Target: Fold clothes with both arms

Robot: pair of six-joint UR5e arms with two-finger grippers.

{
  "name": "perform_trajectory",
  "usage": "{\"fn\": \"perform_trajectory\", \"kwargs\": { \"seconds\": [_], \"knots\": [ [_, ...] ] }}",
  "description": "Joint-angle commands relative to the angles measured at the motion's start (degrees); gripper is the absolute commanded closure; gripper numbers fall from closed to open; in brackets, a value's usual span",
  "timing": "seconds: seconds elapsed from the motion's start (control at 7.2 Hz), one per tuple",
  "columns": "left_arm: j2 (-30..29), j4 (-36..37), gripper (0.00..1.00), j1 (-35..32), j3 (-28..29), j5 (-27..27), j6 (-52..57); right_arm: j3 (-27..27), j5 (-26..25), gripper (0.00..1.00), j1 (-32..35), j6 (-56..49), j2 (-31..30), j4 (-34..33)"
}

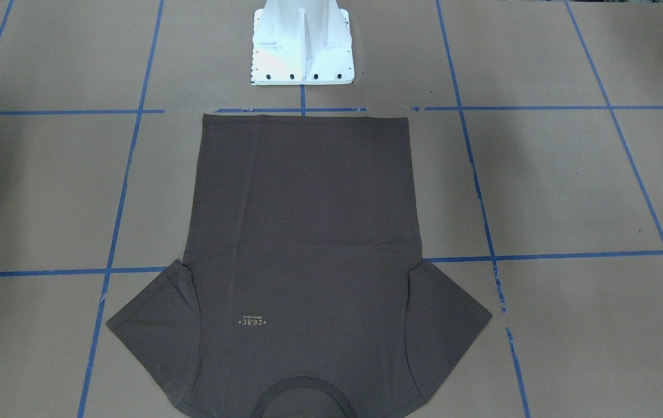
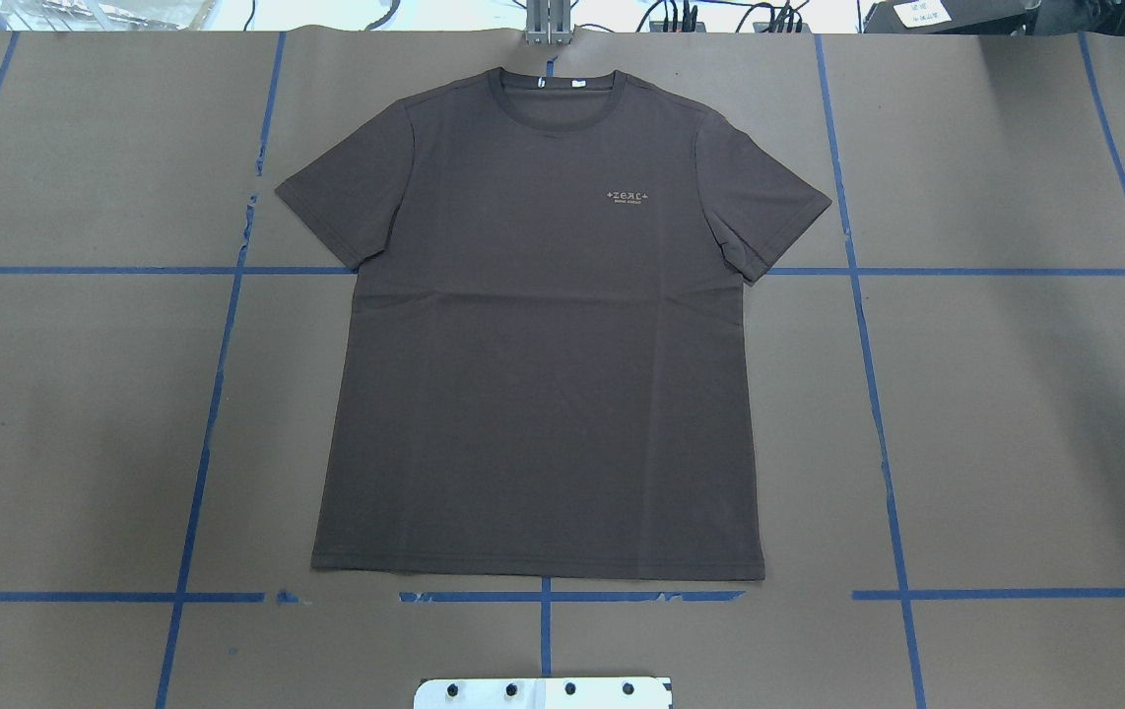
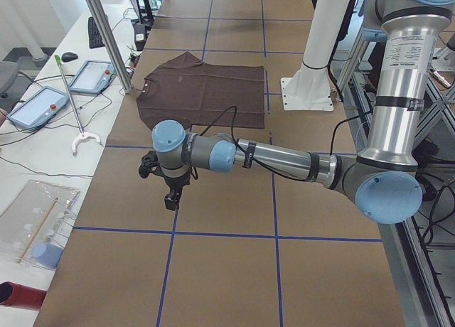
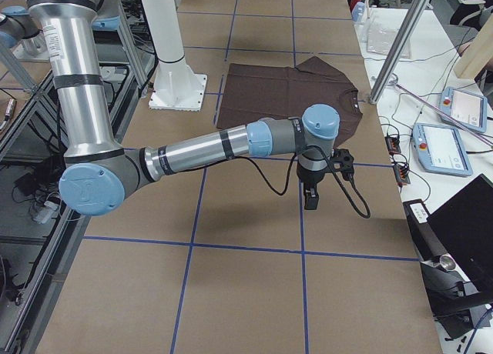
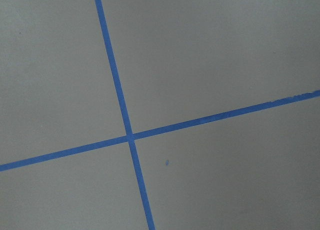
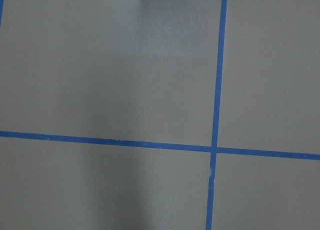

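Note:
The dark brown-grey T-shirt point(image 2: 543, 335) lies flat and spread out, front up, sleeves out, with its collar point(image 2: 556, 98) at the far edge and its hem near the pedestal; it also shows in the front view point(image 1: 302, 232). A pale logo point(image 2: 631, 195) is on the chest. My left gripper point(image 3: 171, 200) hangs over bare table well to the shirt's left. My right gripper point(image 4: 311, 200) hangs over bare table well to its right. Both show only in the side views, so I cannot tell whether they are open or shut. Both wrist views show only table and tape.
Blue tape lines point(image 2: 228, 325) grid the brown table. The white pedestal base point(image 1: 302, 46) stands just behind the shirt's hem. A metal post point(image 3: 106, 35) rises at the far table edge by the collar. Tablets point(image 3: 92, 77) and cables lie on the white side bench.

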Motion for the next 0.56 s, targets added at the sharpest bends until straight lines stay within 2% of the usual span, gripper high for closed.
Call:
{"fn": "perform_trajectory", "kwargs": {
  "seconds": [0.0, 0.14, 0.42],
  "knots": [
    [-0.40, 0.19, 0.00, 0.01, 0.21, -0.48, -0.22, 1.88, -0.01, 0.00, 0.00, 0.10, -1.11, 0.07],
    [0.12, 0.02, 0.00, -0.08, -2.14, -0.31, -0.05, 3.20, 0.08, 0.00, 0.00, 0.10, -1.99, 0.16],
    [1.17, -0.16, 0.00, 0.01, -3.13, -0.31, -0.31, 3.75, 0.26, 0.00, -0.09, 0.72, -4.01, 0.77]
  ]
}}
